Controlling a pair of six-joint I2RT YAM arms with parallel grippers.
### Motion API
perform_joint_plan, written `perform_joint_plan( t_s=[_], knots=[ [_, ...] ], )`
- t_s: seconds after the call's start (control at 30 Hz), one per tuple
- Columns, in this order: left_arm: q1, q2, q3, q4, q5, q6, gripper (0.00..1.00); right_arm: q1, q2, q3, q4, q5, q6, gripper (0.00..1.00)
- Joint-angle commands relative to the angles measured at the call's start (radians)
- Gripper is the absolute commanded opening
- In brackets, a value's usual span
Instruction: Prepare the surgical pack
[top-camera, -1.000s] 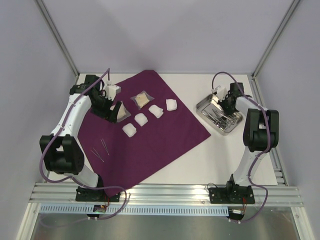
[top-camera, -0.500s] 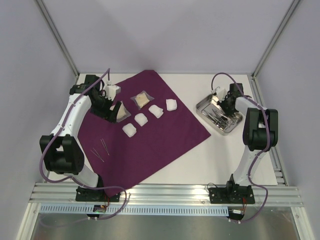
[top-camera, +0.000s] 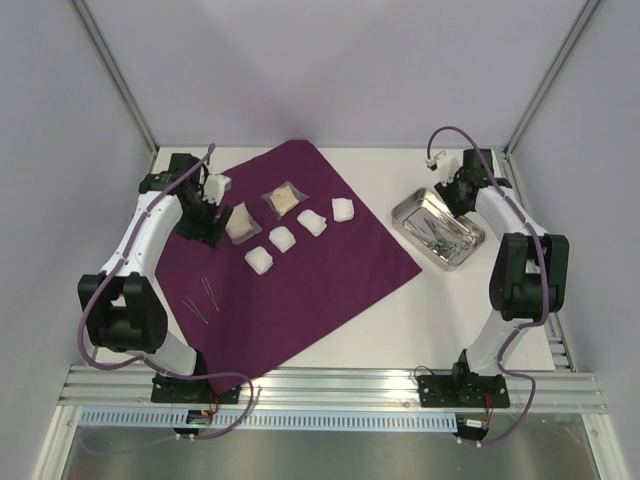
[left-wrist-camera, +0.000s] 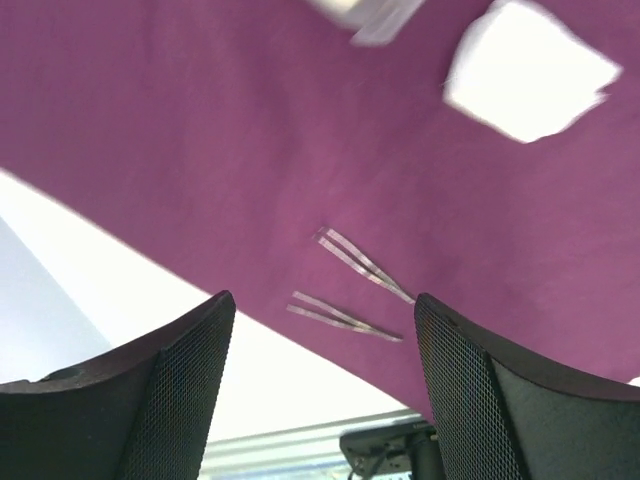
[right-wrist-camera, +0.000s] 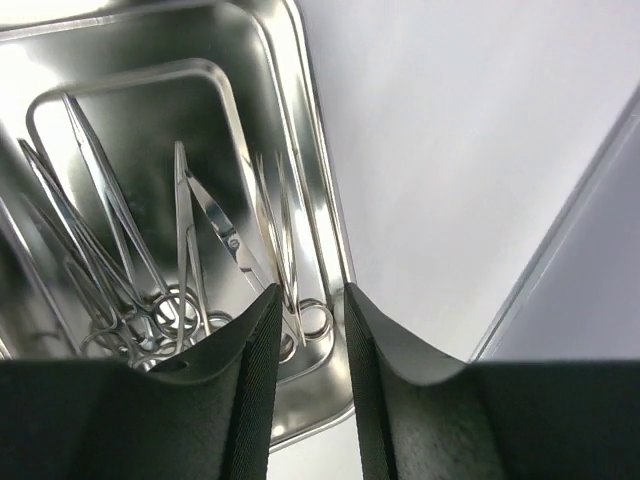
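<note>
The dark-purple cloth (top-camera: 300, 280) lies spread on the table. On it are several white gauze pads (top-camera: 313, 222) and two tan packets, one (top-camera: 283, 199) at the back and one (top-camera: 241, 221) lying flat beside my left gripper (top-camera: 208, 226). That gripper (left-wrist-camera: 320, 330) is open and empty above the cloth (left-wrist-camera: 200, 120), looking down on two thin steel tweezers (left-wrist-camera: 362, 264) and a gauze pad (left-wrist-camera: 528, 68). The steel tray (top-camera: 418, 210) sits to the right with several forceps (top-camera: 445, 235) in it. My right gripper (top-camera: 454, 200) hovers over its back edge. Its jaws (right-wrist-camera: 312, 300) stand a little apart above the tray rim (right-wrist-camera: 318, 170), holding nothing, with the forceps (right-wrist-camera: 110, 230) below.
The two tweezers (top-camera: 200, 298) lie near the cloth's left edge. Grey walls and metal posts close in the table on three sides. Bare white tabletop (top-camera: 420, 320) lies between the cloth and the right arm's base.
The tan packet at my left gripper still lies flat on the cloth, and that gripper has drawn back. My right gripper has opened and lifted off the tray toward the back.
</note>
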Motion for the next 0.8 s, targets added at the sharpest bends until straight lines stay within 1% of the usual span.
perform_joint_plan(
  t_s=[0.0,0.03,0.07,0.1,0.13,0.2,0.23,0.27,0.33,0.4,0.43,0.47,0.63,0.77],
  knots=[
    [-0.001,-0.068,-0.038,0.024,-0.146,-0.163,0.81,0.031,-0.116,0.034,0.0,0.115,0.164,0.34],
    [-0.001,-0.075,-0.038,0.035,-0.146,-0.2,0.75,0.038,-0.135,0.03,0.002,0.148,0.198,0.34],
    [-0.001,-0.086,-0.041,0.064,-0.176,-0.255,0.7,0.078,-0.15,0.024,0.017,0.192,0.232,0.34],
    [0.001,-0.1,-0.047,0.078,-0.205,-0.308,0.65,0.095,-0.171,0.016,0.022,0.307,0.275,0.34],
    [0.001,-0.126,-0.055,0.087,-0.231,-0.399,0.63,0.116,-0.202,0.008,0.022,0.37,0.357,0.34],
    [0.001,-0.134,-0.061,0.072,-0.282,-0.474,0.61,0.173,-0.23,0.008,-0.014,0.496,0.454,0.34],
    [0.001,-0.113,-0.055,0.052,-0.288,-0.54,0.6,0.201,-0.265,0.007,-0.026,0.509,0.544,0.34],
    [0.001,-0.097,-0.047,-0.001,-0.287,-0.572,0.6,0.213,-0.283,-0.021,-0.026,0.509,0.576,0.34],
    [0.001,-0.068,-0.072,-0.026,-0.259,-0.634,0.57,0.245,-0.355,-0.089,-0.002,0.48,0.658,0.34],
    [-0.001,-0.069,-0.16,0.0,-0.233,-0.648,0.52,0.262,-0.403,-0.139,0.054,0.44,0.705,0.33],
    [-0.001,-0.066,-0.187,0.026,-0.236,-0.651,0.52,0.276,-0.421,-0.157,0.074,0.428,0.723,0.33],
    [0.001,-0.065,-0.226,0.037,-0.241,-0.656,0.52,0.279,-0.446,-0.171,0.097,0.412,0.734,0.34],
    [0.001,-0.06,-0.279,0.095,-0.245,-0.674,0.52,0.291,-0.461,-0.187,0.084,0.381,0.752,0.34],
    [0.001,-0.028,-0.329,0.129,-0.206,-0.7,0.51,0.291,-0.466,-0.188,0.077,0.374,0.745,0.34]
  ],
)
